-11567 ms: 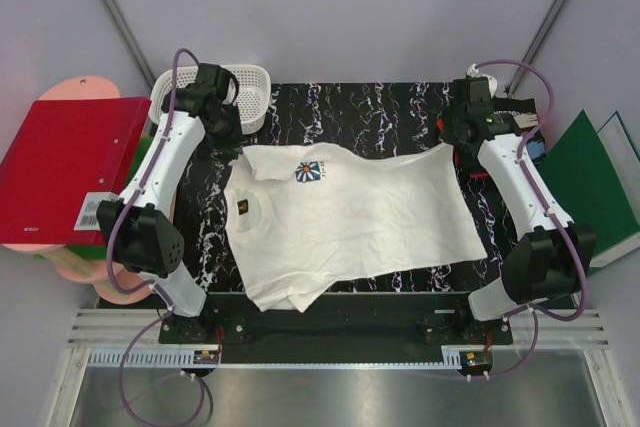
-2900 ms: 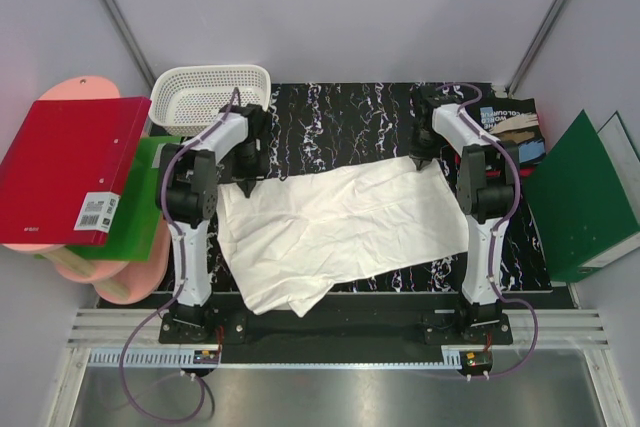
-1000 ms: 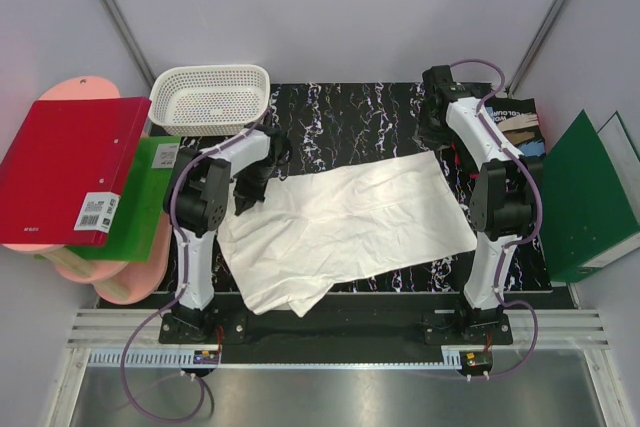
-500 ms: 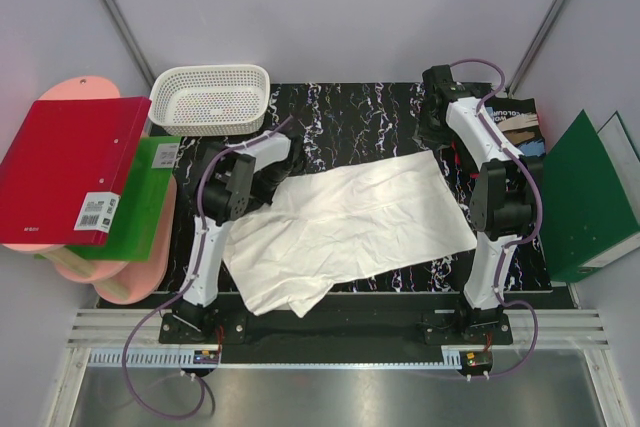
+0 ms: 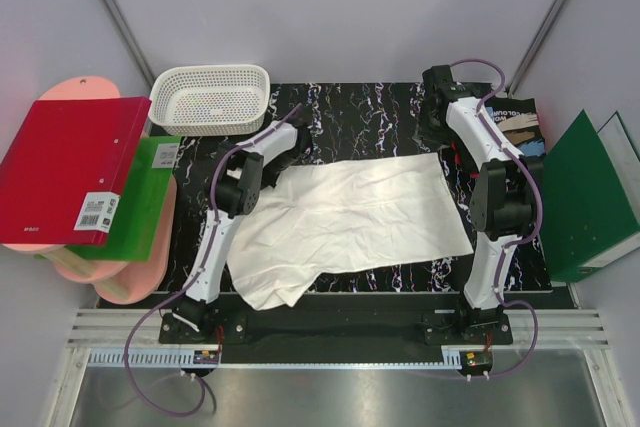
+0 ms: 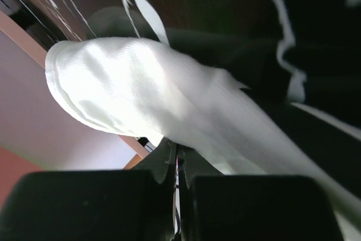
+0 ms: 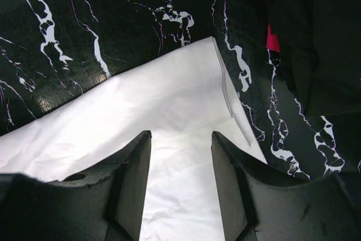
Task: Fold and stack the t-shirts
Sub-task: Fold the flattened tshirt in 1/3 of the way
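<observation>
A white t-shirt [image 5: 350, 217] lies folded with its plain side up on the black marbled mat [image 5: 350, 112]. My left gripper [image 5: 274, 167] is shut on the shirt's far left edge. In the left wrist view, a lifted fold of the white cloth [image 6: 141, 94] bulges out above the closed left gripper [image 6: 176, 146]. My right gripper [image 5: 437, 139] hangs open over the shirt's far right corner [image 7: 186, 77]. In the right wrist view nothing sits between the fingers of the right gripper [image 7: 180, 139]. A black t-shirt with a tan print [image 5: 515, 127] lies at the mat's far right.
A white lattice basket [image 5: 210, 97] stands at the far left of the mat. A red binder [image 5: 70, 172] and a green binder [image 5: 140, 207] lie over pink discs on the left. Another green binder [image 5: 590, 197] leans at the right.
My left gripper has swung right and farther away, dragging the shirt's left edge with it, so the shirt's left side has bunched inward. The right arm has moved and its gripper has opened.
</observation>
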